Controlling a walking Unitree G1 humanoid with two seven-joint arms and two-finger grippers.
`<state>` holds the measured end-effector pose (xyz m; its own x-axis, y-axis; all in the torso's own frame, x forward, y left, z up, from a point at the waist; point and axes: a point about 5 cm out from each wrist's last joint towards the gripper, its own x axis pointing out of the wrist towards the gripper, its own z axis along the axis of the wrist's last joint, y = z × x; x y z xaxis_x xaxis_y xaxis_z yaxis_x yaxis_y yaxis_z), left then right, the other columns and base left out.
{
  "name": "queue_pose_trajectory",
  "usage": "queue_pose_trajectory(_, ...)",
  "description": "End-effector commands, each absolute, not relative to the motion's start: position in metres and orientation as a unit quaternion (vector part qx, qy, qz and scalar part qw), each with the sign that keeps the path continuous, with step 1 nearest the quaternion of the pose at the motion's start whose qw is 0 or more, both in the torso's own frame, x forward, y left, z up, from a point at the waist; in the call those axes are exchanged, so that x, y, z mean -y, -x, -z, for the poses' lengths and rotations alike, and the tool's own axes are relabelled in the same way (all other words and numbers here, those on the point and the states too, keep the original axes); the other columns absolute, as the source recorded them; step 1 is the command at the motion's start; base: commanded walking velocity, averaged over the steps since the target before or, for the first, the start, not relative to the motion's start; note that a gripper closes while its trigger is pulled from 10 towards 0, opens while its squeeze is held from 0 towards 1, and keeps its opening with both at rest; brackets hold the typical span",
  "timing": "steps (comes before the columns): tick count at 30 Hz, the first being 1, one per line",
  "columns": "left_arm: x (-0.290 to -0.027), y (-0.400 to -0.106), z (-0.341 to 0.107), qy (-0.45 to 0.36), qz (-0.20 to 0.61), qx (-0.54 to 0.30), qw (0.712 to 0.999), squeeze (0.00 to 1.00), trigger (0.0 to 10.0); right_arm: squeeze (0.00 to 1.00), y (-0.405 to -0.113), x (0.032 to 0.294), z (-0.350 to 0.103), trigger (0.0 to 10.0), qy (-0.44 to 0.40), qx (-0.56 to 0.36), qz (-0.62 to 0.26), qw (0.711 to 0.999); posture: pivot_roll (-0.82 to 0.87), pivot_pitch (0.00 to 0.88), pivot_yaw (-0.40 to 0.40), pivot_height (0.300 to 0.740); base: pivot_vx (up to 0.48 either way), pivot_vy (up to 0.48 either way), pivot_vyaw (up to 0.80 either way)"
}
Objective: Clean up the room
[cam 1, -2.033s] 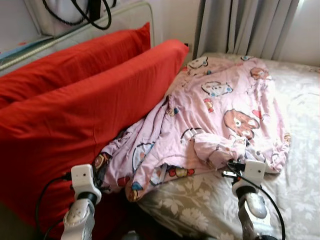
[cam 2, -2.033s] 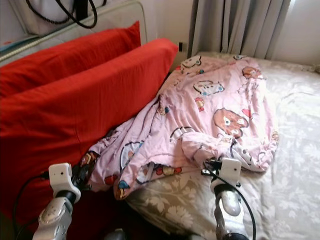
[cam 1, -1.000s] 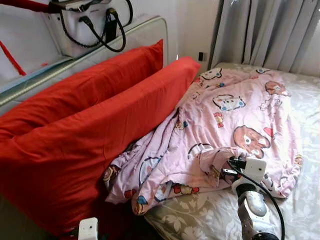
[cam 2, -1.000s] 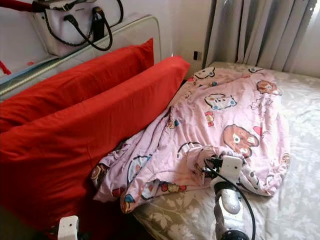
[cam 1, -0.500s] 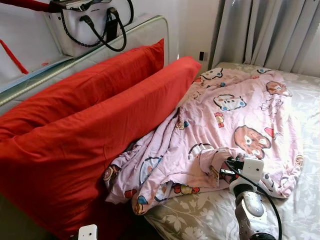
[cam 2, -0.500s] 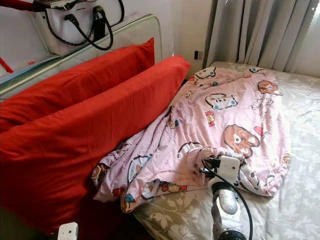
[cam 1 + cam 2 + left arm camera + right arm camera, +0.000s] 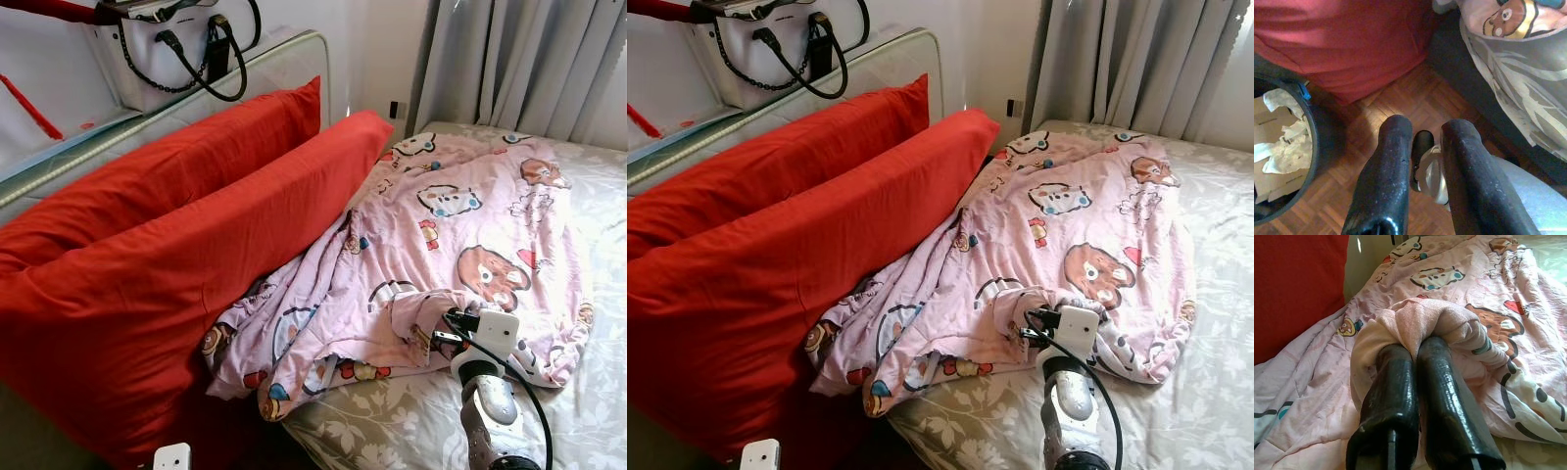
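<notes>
Since a second ago the right pincer [image 7: 1415, 350] stays clamped on a fold of the pink quilt [image 7: 460, 225] at lower right on the bed [image 7: 598, 392], barely lifted, while the left pincer [image 7: 1422, 142], narrowly parted, hangs empty over the floor [image 7: 1396, 98].

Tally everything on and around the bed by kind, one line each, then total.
Red pillows: 2
Pink cartoon blanket, pinched by the right gripper: 1
White handbag: 1
Waste bin by the left gripper: 1
Total: 5
</notes>
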<state>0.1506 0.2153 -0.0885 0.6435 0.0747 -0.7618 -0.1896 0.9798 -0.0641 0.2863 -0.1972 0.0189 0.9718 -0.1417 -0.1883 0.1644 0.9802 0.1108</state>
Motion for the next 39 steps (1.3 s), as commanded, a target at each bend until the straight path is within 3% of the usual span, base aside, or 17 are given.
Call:
queue_pose_trajectory(1, -0.2216, -0.1411, 0.0916, 0.064, -0.080, -0.434, 0.895, 0.00, 10.0, 0.00, -0.2860, 0.1963, -0.0183, 10.0, -0.065, -0.089, 0.080, 0.991, 0.07, 0.000, 0.058, 0.740, 0.000, 0.000, 0.00)
queue_pose_trajectory(11, -0.2200, -0.1407, 0.0920, 0.068, -0.079, -0.433, 0.895, 0.00, 10.0, 0.00, -0.2853, 0.1967, -0.0176, 10.0, -0.064, -0.091, 0.085, 0.990, 0.07, 0.000, 0.059, 0.740, 0.000, 0.000, 0.00)
queue_pose_trajectory(39, -0.2195, -0.1435, 0.0905, 0.065, -0.073, -0.426, 0.900, 0.00, 10.0, 0.00, -0.2846, 0.2026, -0.0194, 10.0, -0.060, -0.083, 0.105, 0.989, 0.07, 0.000, 0.063, 0.740, -0.271, 0.000, 0.00)
